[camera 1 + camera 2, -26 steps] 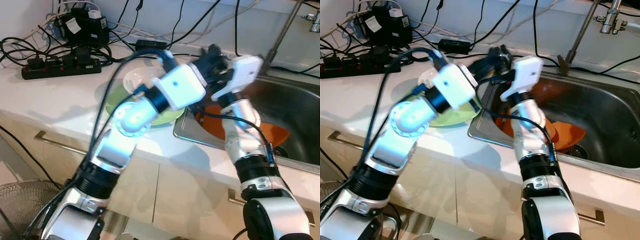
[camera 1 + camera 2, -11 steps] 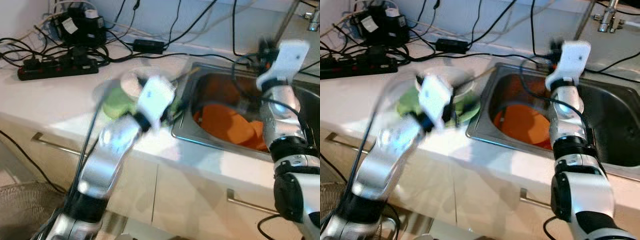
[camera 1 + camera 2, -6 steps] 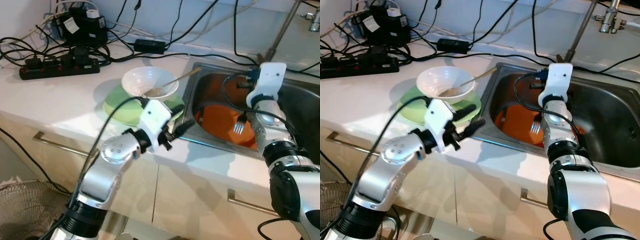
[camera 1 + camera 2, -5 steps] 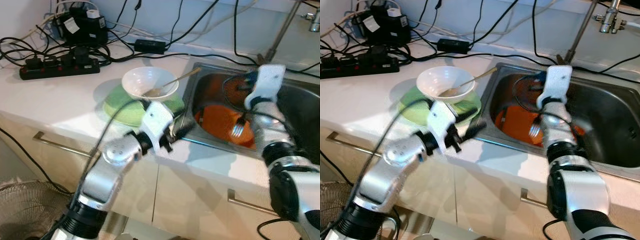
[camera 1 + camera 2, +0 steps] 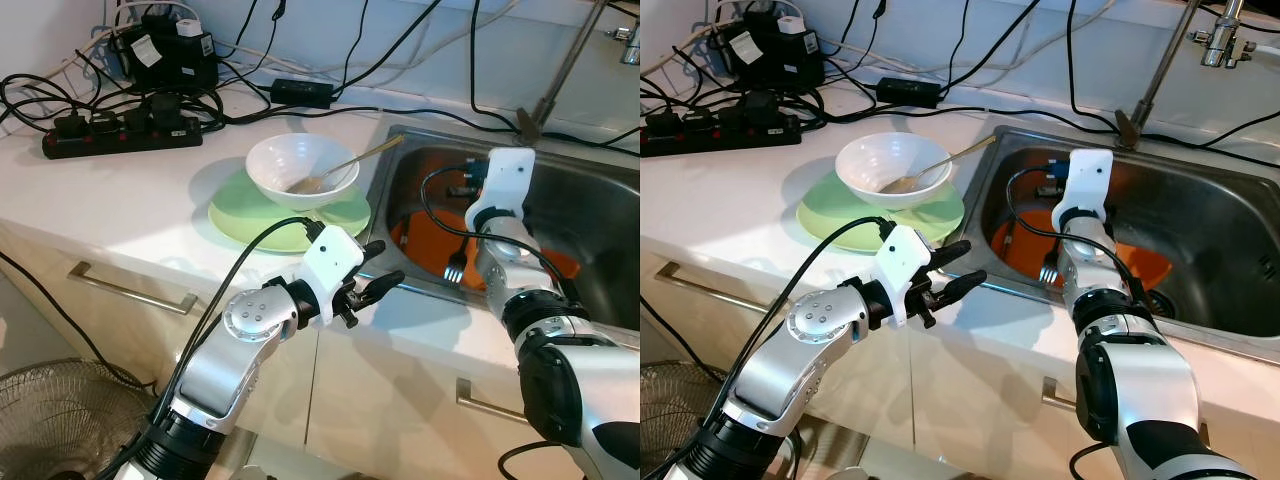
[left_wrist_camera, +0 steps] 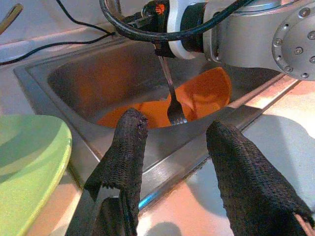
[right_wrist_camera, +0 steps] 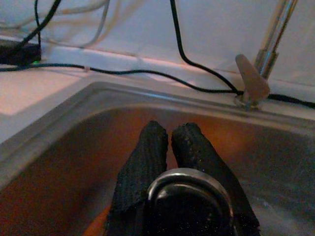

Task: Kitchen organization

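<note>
The right gripper (image 7: 170,147) hangs over the sink (image 5: 600,215), fingers closed on a fork (image 6: 173,101) whose tines point down above the orange plate (image 5: 1025,245). The left gripper (image 6: 172,147) hovers spread and empty at the surface edge. Bowl (image 5: 300,170), spoon (image 5: 345,165) and green plate (image 5: 250,215) remain unsorted, so most work seems left.

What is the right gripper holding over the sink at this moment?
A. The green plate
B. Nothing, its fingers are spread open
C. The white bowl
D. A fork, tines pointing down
D. The right gripper is closed on the handle of a fork that hangs tines-down above the orange plate in the sink; the white bowl and green plate rest on the counter.
</note>
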`<state>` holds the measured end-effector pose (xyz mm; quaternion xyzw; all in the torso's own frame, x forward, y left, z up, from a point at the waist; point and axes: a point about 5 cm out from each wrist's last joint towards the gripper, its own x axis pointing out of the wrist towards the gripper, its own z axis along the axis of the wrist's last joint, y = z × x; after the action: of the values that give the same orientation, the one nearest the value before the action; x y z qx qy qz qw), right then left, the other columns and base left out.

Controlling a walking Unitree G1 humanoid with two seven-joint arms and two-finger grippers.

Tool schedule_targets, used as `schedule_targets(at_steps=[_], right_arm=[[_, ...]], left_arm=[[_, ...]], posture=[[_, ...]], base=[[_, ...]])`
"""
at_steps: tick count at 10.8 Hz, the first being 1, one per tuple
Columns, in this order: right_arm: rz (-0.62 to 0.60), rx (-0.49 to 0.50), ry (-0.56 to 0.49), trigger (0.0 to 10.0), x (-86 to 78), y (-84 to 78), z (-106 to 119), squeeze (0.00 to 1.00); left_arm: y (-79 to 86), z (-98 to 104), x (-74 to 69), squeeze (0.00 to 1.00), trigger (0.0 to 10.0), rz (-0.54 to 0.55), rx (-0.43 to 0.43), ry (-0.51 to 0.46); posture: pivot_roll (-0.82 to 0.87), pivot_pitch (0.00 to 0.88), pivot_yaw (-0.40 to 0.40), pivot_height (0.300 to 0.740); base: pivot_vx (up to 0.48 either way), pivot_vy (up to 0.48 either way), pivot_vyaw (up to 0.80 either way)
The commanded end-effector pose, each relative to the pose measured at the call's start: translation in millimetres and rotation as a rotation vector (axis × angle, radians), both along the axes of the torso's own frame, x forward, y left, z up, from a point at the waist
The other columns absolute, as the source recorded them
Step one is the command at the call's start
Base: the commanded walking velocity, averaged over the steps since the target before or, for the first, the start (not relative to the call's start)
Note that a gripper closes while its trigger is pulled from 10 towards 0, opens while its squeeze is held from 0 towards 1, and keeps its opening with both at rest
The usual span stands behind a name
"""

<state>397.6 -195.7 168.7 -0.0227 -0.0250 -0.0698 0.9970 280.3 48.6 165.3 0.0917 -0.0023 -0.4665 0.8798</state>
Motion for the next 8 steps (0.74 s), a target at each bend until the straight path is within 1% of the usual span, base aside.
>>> schedule_targets(at_steps=[1,2,3,4,5,6,8], right_arm=[[-0.004,0.001,-0.004,10.0,2.8,-0.3,6.5,0.00],[0.000,-0.004,-0.001,10.0,2.9,0.5,6.0,0.00],[0.003,-0.011,0.021,10.0,2.2,1.3,2.0,0.67],[0.008,-0.010,0.032,10.0,1.6,2.2,-0.7,0.69],[0.015,-0.015,0.040,10.0,1.5,4.0,-2.3,0.54],[0.019,-0.014,0.041,10.0,1.6,5.6,-2.7,0.00],[0.026,-0.015,0.047,10.0,1.6,8.1,-4.0,0.00]], left_arm=[[-0.5,-4.7,-1.0,0.00,10.0,0.002,0.016,0.025],[0.1,-5.6,-0.8,0.00,10.0,0.006,0.020,0.029],[0.2,-5.4,-0.4,0.00,10.0,0.010,0.028,0.031],[0.0,-5.5,-0.4,0.00,10.0,0.012,0.029,0.032],[-0.2,-5.5,-0.7,0.00,10.0,0.012,0.027,0.033],[-0.3,-5.6,-1.0,0.00,10.0,0.012,0.028,0.033],[-0.2,-5.7,-1.4,0.00,10.0,0.012,0.027,0.035]], posture=[[0.28,0.037,-0.057,0.725],[0.27,0.041,-0.057,0.725],[0.27,0.044,-0.058,0.725],[0.27,0.044,-0.058,0.725],[0.27,0.045,-0.059,0.725],[0.27,0.045,-0.059,0.725],[0.28,0.042,-0.059,0.725]], base=[[0.000,0.000,0.00],[0.000,0.000,0.00],[0.000,0.000,0.00],[0.000,0.000,0.00],[0.000,0.000,0.00],[0.000,0.000,0.00],[0.000,0.000,0.00]])
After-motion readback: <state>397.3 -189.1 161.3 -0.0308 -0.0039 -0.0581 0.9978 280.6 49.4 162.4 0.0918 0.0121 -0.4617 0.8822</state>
